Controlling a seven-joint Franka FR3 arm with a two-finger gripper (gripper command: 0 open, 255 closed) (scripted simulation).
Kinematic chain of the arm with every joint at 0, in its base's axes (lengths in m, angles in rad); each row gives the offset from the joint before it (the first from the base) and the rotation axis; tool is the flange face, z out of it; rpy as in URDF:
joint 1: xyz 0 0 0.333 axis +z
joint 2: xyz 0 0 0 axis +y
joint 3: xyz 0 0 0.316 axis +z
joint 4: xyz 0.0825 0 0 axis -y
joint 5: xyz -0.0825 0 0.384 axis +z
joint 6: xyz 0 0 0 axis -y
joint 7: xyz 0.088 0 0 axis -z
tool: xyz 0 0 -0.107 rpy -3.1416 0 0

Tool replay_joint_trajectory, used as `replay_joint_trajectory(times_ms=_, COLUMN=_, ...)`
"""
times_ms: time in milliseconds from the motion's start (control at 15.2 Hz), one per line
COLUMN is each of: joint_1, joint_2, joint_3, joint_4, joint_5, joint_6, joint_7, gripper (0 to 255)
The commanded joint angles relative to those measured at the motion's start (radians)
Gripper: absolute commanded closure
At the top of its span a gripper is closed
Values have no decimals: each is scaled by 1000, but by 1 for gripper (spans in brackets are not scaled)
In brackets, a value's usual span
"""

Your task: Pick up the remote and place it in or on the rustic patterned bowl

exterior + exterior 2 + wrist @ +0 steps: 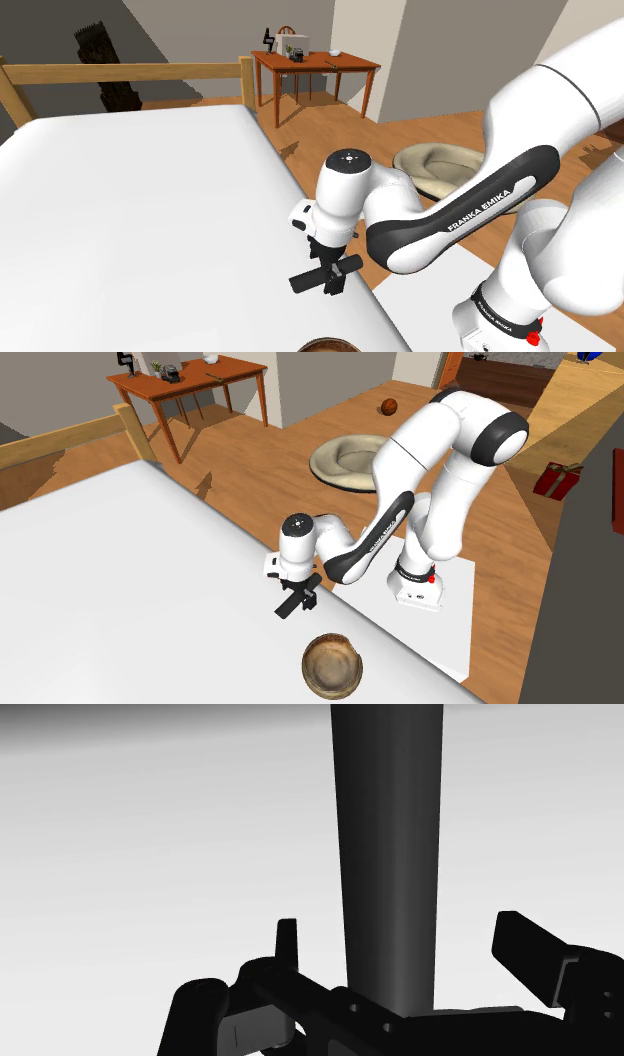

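Note:
The remote (303, 281) is a slim black bar held up above the white surface (130, 220) close to that surface's edge. My gripper (330, 272) holds it, pointing down. In the wrist view the remote (388, 854) runs away from the hand between the two fingers (287, 944); the gripper (398, 924) is closed on the remote and holds it. In the second exterior view the gripper (299, 592) holds the remote (288, 606), and the brown patterned bowl (332, 666) sits a short way nearer the camera. The bowl's rim (325, 346) shows in the shoulder view.
The white surface's edge (250, 542) runs diagonally past the gripper, with wooden floor beyond. A round beige cushion (345, 458) lies on the floor beside the arm. A wooden side table (315, 65) with small items and a wooden rail (120, 72) stand farther back.

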Motion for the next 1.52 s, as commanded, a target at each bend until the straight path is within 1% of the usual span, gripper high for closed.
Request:
replay_joint_trajectory(times_ms=0, joint_1=0, joint_2=0, joint_3=0, joint_4=0, joint_5=0, joint_6=0, joint_7=0, gripper=0)
replay_joint_trajectory(times_ms=66, joint_1=0, joint_2=0, joint_3=0, joint_4=0, joint_5=0, joint_6=0, joint_7=0, gripper=255)
replay_joint_trajectory(times_ms=660, joint_1=0, joint_2=0, joint_3=0, joint_4=0, joint_5=0, joint_6=0, joint_7=0, gripper=255)
replay_joint_trajectory(times_ms=1452, joint_1=16, joint_2=-124, joint_3=-20, joint_4=65, joint_5=60, joint_6=-182, joint_7=-54, gripper=255)
